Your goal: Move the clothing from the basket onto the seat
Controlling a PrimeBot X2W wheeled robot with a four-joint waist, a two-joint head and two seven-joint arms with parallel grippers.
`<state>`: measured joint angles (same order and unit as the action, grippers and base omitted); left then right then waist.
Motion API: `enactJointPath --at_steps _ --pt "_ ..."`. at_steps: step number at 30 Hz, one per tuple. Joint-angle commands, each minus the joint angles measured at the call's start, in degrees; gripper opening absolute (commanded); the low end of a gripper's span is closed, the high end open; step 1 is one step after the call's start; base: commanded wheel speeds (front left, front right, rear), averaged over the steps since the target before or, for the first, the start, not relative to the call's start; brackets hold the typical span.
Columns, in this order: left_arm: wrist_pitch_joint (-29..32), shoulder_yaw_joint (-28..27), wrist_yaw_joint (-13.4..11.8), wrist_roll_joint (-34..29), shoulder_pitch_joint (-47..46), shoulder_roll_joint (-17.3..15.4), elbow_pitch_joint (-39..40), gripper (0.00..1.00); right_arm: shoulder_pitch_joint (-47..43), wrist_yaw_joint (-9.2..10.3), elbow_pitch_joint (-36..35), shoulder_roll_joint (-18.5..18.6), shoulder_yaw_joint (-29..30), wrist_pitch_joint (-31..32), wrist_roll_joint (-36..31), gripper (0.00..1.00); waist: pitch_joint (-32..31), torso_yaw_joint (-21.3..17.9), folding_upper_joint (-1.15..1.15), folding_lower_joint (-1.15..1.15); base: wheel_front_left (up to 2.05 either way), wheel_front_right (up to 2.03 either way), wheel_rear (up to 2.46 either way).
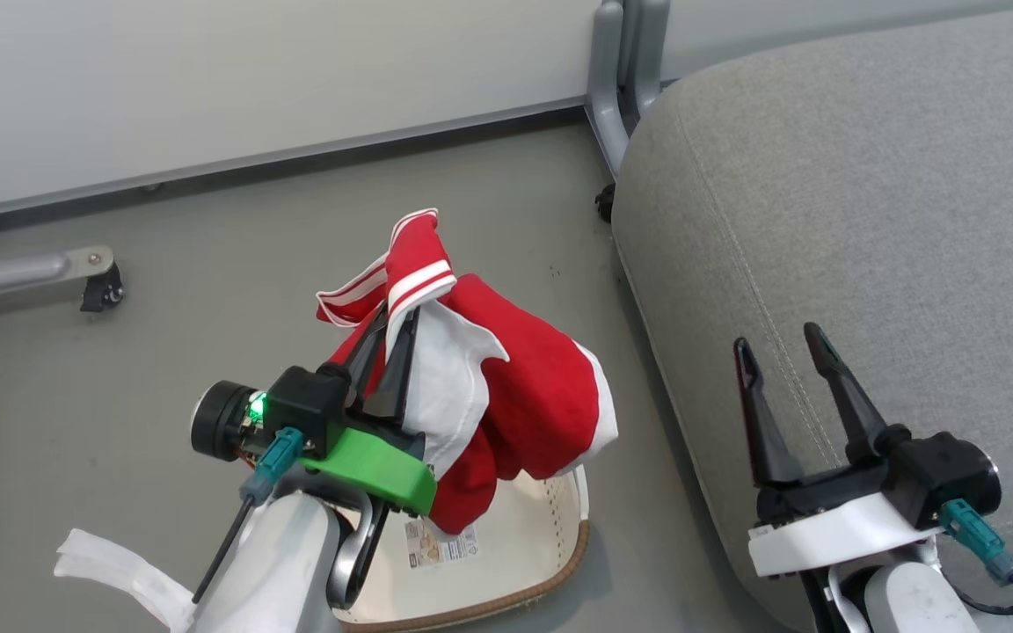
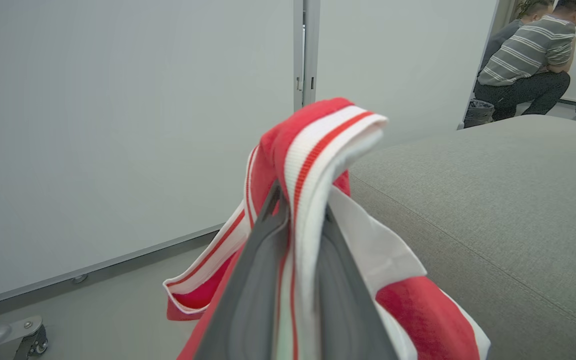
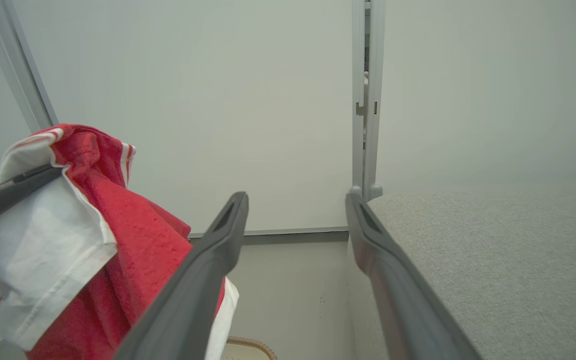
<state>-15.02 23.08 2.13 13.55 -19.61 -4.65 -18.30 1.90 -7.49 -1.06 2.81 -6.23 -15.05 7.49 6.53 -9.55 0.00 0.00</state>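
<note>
The red jersey (image 1: pixel 524 396) with white panels hangs in the air above the basket (image 1: pixel 550 545), bunched and draped over my left gripper (image 1: pixel 397 321), which is shut on its striped trim. In the left wrist view the trim (image 2: pixel 318 150) folds over both fingers. The cream basket with its brown rim sits on the floor below, a barcode sticker on its bottom, nothing else showing inside. The light-grey seat (image 1: pixel 867 220) lies to the right. My right gripper (image 1: pixel 775 338) stands open over the seat's left side, holding nothing; its view shows the jersey (image 3: pixel 118 240) off to the left.
A white partition wall (image 1: pixel 251 79) runs along the back, with a grey post (image 1: pixel 625 61) beside the seat's corner. A castor leg (image 1: pixel 76 272) stands on the grey floor at the left. A person (image 2: pixel 528 55) in a striped shirt sits far behind the seat.
</note>
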Motion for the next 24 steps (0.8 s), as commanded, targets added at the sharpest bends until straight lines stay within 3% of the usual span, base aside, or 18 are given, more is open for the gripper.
enactJointPath --at_steps 1,11,24 --pt "-0.23 -0.32 0.74 0.30 1.00 0.09 1.21 0.00 -0.89 0.00 0.12 0.15 -0.81 -0.19 -0.23 1.00 -3.06 1.31 0.00 0.00 0.00 0.00 0.00" --pt "-0.23 1.66 4.17 -0.19 0.53 0.97 6.99 0.00 0.92 0.01 1.29 0.30 -8.94 -0.19 -0.06 1.00 -3.44 1.47 0.00 0.00 0.00 0.00 0.00" --pt "-0.23 7.94 5.18 1.40 -2.26 1.60 9.36 0.00 4.91 0.01 3.33 3.66 -18.74 -0.20 2.07 1.00 -2.79 2.45 0.00 0.00 0.00 0.00 0.00"
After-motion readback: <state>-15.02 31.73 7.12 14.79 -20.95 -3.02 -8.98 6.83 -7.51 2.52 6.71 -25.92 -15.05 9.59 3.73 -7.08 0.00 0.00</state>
